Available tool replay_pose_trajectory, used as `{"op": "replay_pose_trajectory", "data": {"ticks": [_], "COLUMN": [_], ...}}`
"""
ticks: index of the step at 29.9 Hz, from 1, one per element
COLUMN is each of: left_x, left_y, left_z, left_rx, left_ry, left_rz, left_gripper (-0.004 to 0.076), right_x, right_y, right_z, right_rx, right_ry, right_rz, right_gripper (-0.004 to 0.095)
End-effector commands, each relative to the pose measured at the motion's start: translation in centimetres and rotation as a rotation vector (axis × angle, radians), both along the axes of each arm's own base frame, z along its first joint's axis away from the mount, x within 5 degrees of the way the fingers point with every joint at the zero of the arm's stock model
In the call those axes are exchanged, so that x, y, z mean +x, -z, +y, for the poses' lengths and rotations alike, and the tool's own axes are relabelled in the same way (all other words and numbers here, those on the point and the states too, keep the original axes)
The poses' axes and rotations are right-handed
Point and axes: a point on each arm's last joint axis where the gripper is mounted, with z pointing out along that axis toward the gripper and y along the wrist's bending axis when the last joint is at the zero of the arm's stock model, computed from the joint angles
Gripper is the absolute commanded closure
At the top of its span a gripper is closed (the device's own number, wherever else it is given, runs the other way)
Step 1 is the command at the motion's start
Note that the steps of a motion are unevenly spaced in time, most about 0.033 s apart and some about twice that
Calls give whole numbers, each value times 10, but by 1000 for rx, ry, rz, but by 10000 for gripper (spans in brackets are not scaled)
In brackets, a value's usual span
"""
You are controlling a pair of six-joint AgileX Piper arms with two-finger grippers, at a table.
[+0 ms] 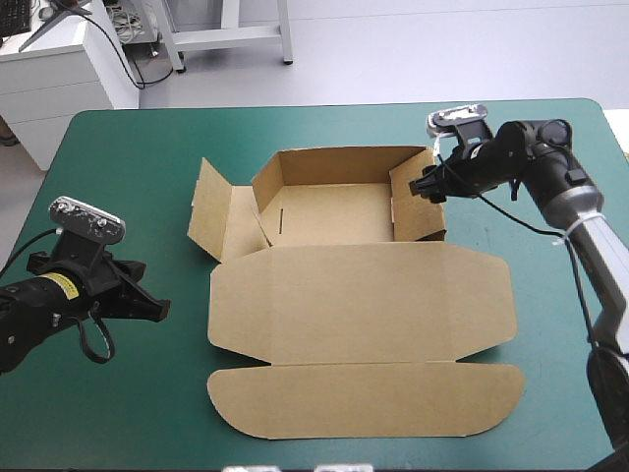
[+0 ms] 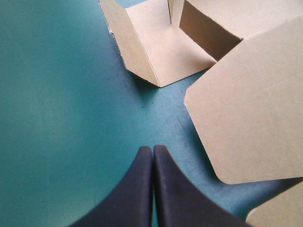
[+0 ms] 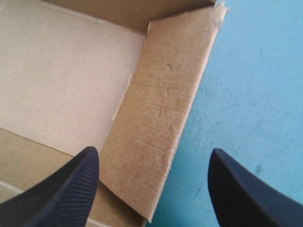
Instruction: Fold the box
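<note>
My R gripper [image 3: 154, 151] is at the box's [image 1: 361, 295] right wall, fingers wide apart, wall edge betw. them. My L gripper [image 2: 152, 149] is over the teal-green cover [image 1: 128, 413] left of the box, apart from it, fingers pressed together. High view shows the whole box mid-table: back & right walls up, left flap splayed out, lid flat on the near side. Wrist views show only corners.

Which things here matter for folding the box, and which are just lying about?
Job: brown cut-board box, walls partly raised, lid flat; open black-finned right gripper at its right wall; shut left gripper, clear of it.
Lying about: nothing loose seen; only the teal-green table cover.
</note>
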Motion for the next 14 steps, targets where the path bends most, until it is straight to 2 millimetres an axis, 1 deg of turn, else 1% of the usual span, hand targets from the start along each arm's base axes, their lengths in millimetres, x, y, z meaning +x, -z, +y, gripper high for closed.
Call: {"op": "replay_pose_trajectory", "data": {"ticks": [1,2,4,7,10,12,14], "left_x": [0,0,0,0,0,0,0], "left_y": [-13,-13,-13,-13,-13,-13,-13], "left_z": [-1,-1,-1,-1,-1,-1,-1], "left_rx": [-40,-40,-40,-40,-40,-40,-40], "left_ry": [-3,-3,-3,-3,-3,-3,-3], "left_rz": [-87,-87,-87,-87,-87,-87,-87], "left_gripper": [733,733,733,733,733,733,733], "right_x": [-30,-35,-44,-50,-48,-41,-30], "right_y": [-67,-77,-90,-100,-100,-93,-82], "right_z": [-6,-7,-8,-8,-8,-7,-5], "right_rx": [27,27,22,19,21,30,28], "right_ry": [1,-5,-17,-25,-20,-5,3], "right_rz": [-157,-163,-154,-153,-153,-127,-91], "right_gripper": [294,294,294,294,294,294,294]}}
